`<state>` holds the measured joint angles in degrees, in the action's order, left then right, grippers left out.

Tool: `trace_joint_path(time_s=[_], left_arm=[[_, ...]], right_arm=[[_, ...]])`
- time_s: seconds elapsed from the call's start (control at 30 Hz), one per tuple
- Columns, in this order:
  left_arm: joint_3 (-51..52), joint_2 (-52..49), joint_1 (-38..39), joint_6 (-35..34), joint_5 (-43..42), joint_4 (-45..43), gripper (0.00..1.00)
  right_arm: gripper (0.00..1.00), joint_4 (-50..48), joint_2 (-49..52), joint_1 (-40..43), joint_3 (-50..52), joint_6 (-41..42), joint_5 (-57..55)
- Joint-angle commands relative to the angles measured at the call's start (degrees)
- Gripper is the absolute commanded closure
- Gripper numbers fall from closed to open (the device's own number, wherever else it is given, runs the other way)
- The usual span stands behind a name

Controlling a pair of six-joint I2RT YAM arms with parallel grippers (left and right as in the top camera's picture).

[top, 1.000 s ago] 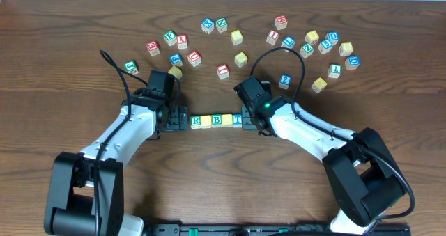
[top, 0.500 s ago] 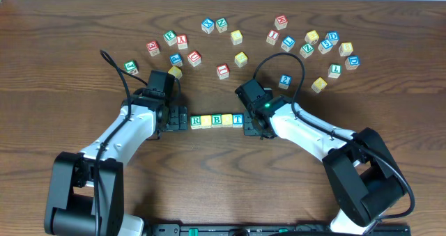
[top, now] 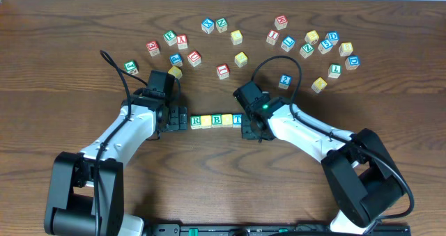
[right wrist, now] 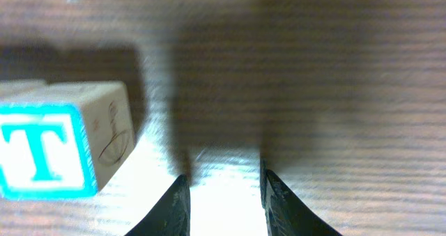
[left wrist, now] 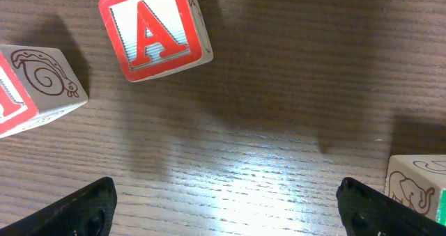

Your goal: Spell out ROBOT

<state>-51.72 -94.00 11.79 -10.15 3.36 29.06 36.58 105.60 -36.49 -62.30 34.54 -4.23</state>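
Row: five cubes sit side by side at mid-table (top: 83,27), reading R (top: 196,120), yellow cube (top: 207,120), B (top: 217,120), second yellow cube (top: 228,120), T (top: 237,119).
Left gripper (top: 180,118): jaws spread wide and empty, just beside the R end of the row.
Right gripper (right wrist: 223,201): fingers nearly together with nothing between them, low over the wood, just beside T and not touching it.
Spare cubes (top: 306,44): scattered along the table's far side.
A cube (left wrist: 155,30): red-lettered, lying ahead of the left gripper.
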Motion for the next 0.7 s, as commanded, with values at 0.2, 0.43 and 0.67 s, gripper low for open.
trace_joint_path(time_s=[0.2, 0.43, 0.67], left_arm=[[0.59, -0.44, 0.20, -0.24, 0.13, 0.24, 0.01], [0.59, -0.44, 0.17, -0.26, 0.11, 0.26, 0.01], [0.59, -0.44, 0.20, -0.26, 0.11, 0.26, 0.01]], right_arm=[[0.71, 1.27, -0.39, -2.62, 0.22, 0.11, 0.33], [0.72, 1.60, -1.53, -2.95, 0.22, 0.11, 0.33], [0.70, 0.92, -2.84, -5.14, 0.22, 0.09, -0.76]])
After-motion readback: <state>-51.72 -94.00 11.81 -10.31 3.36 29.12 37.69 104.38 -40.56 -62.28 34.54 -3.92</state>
